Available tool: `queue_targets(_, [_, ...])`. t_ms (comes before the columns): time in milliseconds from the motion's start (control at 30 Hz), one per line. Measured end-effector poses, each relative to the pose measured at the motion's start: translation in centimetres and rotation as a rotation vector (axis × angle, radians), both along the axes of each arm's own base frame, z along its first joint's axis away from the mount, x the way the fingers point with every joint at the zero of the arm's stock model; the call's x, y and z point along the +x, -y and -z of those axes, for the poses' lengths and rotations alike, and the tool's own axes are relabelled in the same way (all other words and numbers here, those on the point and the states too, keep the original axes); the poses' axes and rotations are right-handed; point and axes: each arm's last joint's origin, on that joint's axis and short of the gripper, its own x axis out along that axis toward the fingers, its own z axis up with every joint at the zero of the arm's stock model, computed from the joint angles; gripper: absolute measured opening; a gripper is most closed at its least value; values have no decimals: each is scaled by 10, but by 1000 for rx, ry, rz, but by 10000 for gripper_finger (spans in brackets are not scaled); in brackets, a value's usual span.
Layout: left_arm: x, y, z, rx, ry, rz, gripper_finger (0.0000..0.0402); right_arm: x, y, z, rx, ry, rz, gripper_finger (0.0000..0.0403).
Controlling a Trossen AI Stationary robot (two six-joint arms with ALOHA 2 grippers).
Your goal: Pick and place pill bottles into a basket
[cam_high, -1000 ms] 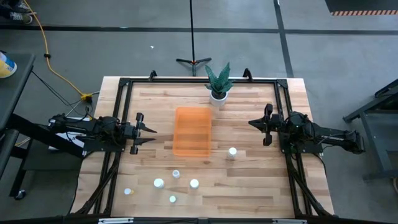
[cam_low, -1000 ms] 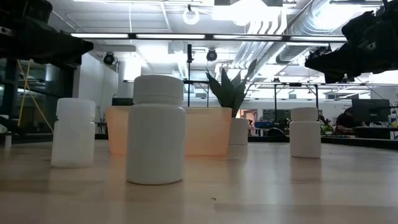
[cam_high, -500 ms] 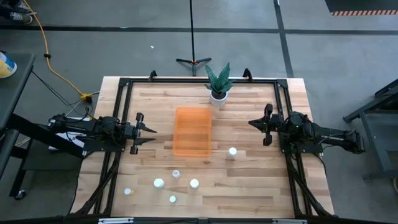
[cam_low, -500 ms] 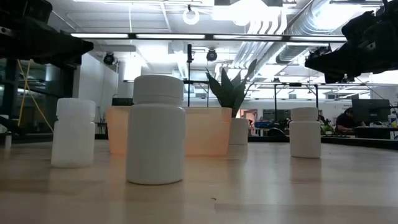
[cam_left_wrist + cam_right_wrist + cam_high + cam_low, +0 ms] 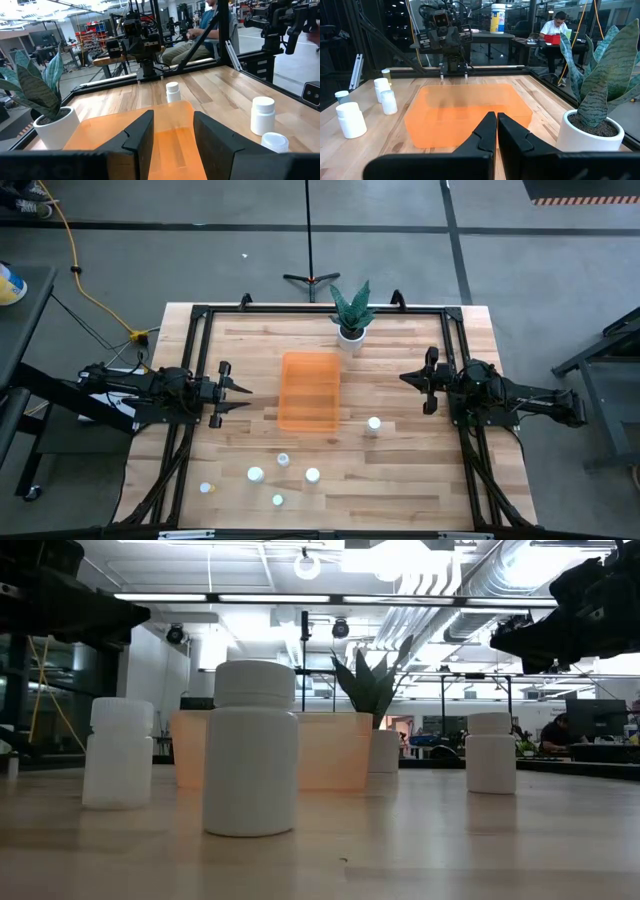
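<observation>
Your left gripper (image 5: 243, 396) hangs over the left side of the table (image 5: 400, 480), arm stretched level from the left edge, fingers pointing at the basket (image 5: 309, 391). Jaws are spread and hold nothing; in the left wrist view the two fingers (image 5: 138, 137) stand apart with the basket's wall showing between them.

Your right gripper (image 5: 405, 378) sits opposite, over the right side, arm also level and aimed at the basket. Its jaws are nearly closed, only a thin slit between the fingers (image 5: 482, 135) in the right wrist view, nothing between them.

Basket lies in the middle of the table between both grippers, long side running away from the front edge. No bottle shows inside it.

Bottles all stand upright on the wood. One bottle (image 5: 374, 424) is just beside the basket's front right corner. Five more are spread near the front edge: one (image 5: 283, 460) close in front of the basket, one (image 5: 255, 474) to its left, one (image 5: 312, 475) to its right, one (image 5: 277, 500) nearer the front edge, one (image 5: 206, 488) far front left.

Plant pot (image 5: 350, 333) stands behind the basket, near the back rail. A seated person (image 5: 555, 30) shows in the room beyond.
</observation>
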Motion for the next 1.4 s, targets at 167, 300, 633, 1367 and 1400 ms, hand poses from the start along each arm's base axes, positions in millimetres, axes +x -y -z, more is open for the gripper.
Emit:
queue_targets(167, [0,0,0,0,0,0,172,0,0,0,0,0,0,7])
queue_targets(300, [0,0,0,11,1,-7,172,0,1,0,-99,-18,24,7])
queue_targets(633, [0,0,0,5,2,-10,172,0,1,0,-151,-26,28,7])
queue_targets(1367, [0,0,0,4,2,-11,172,11,2,-60,55,229,-9,114])
queue_targets(1400, [0,0,0,4,2,-11,172,14,2,-65,49,215,-30,132])
